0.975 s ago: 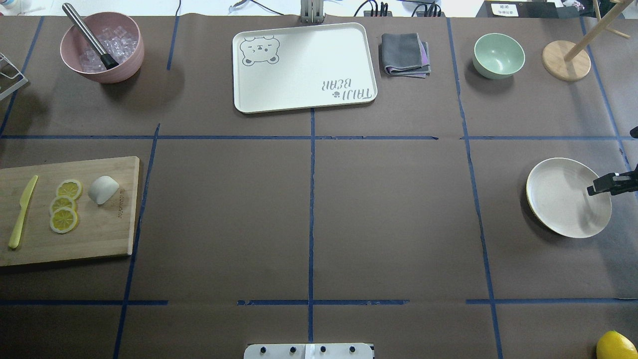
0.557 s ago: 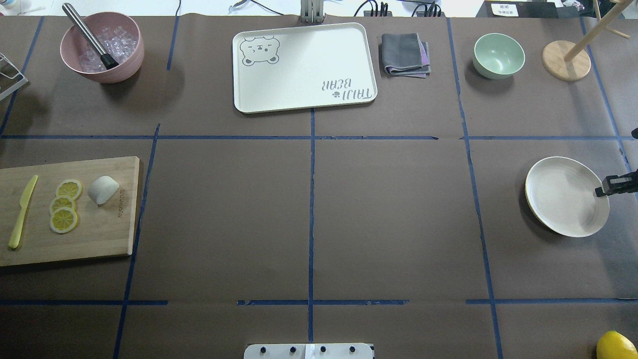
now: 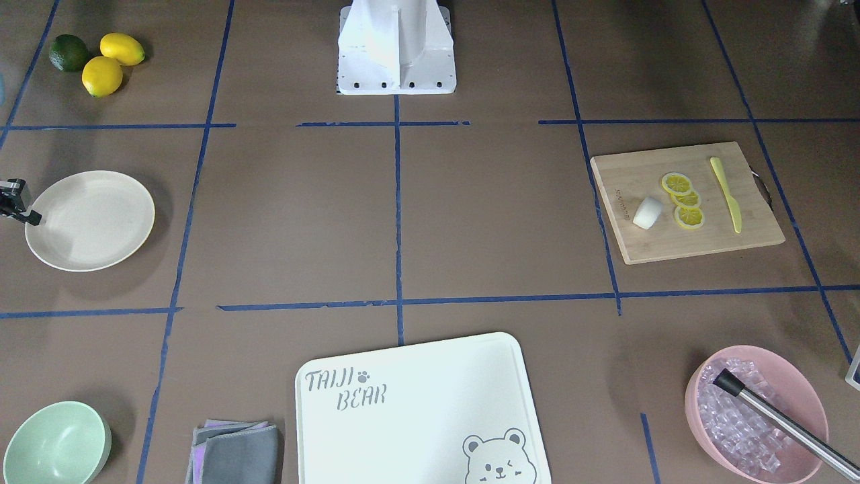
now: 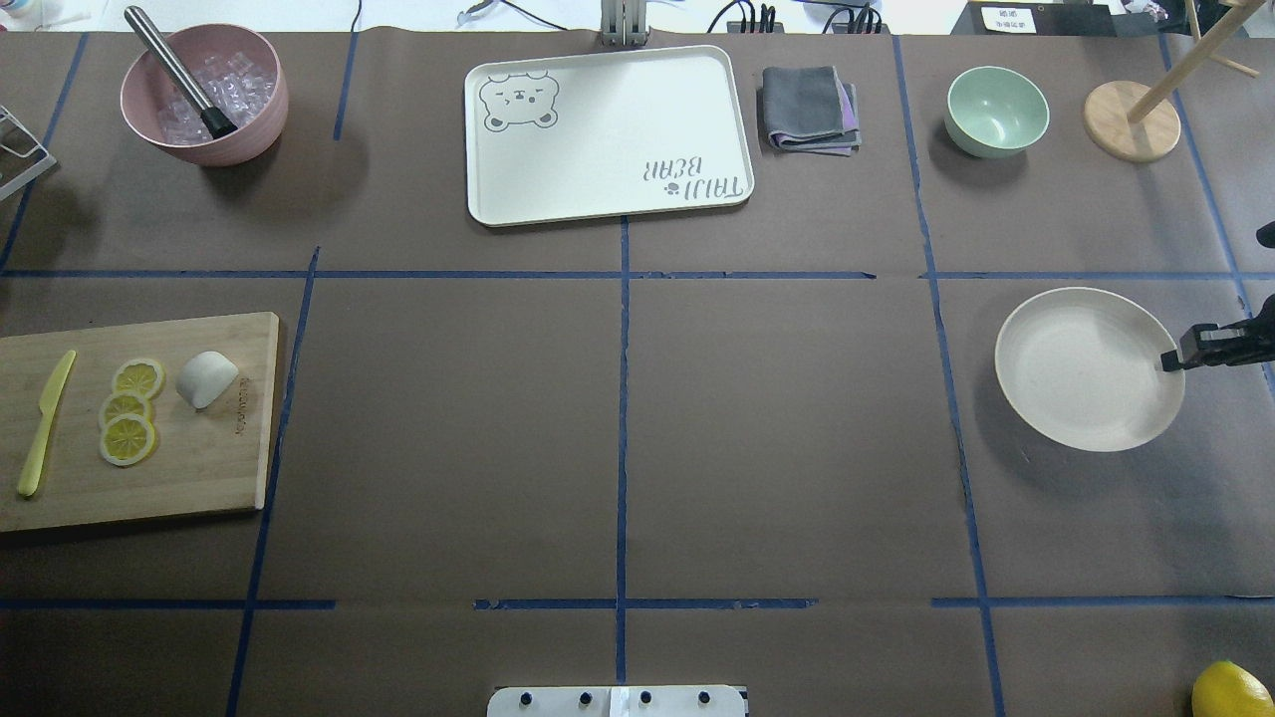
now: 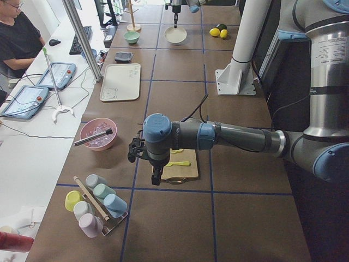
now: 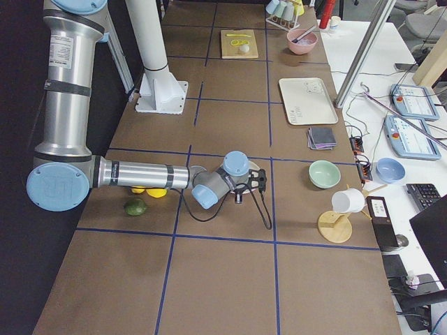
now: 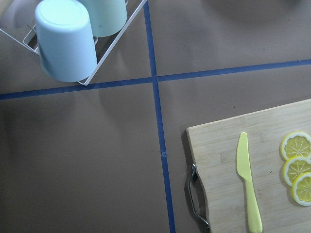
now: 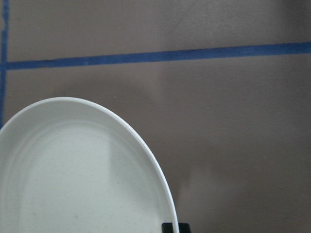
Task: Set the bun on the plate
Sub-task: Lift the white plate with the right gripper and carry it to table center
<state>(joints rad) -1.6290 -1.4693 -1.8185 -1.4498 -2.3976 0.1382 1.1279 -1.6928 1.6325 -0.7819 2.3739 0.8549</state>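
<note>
The small plain white rounded bun (image 4: 206, 378) is lying on the rectangular light bamboo cutting board (image 4: 199, 468) at the left side of the brown paper-covered bench (image 4: 777, 438), just beside three yellow lemon slices (image 4: 127, 408), which are overlapping in a short row. A pale yellow-green plastic knife (image 4: 45, 423) is lying on the far side of the slices from the bun. The round shallow cream-white plate (image 4: 1076, 368) is being held well apart from the bun, above the right side of the bench. The right gripper (image 4: 1167, 362) is reaching in from the right edge and is pinching the plate's right rim, its fingers closed on it. The plate is casting a broad shadow on the paper below it. In the right wrist view the plate's rim is curving across the lower left, with a dark fingertip (image 8: 170, 227) showing right at the rim along the bottom edge. The left gripper (image 5: 154, 176) is hanging above the left end of the cutting board, pointing down. It shows only in the side view, so I cannot tell whether its fingers are apart or together.
</note>
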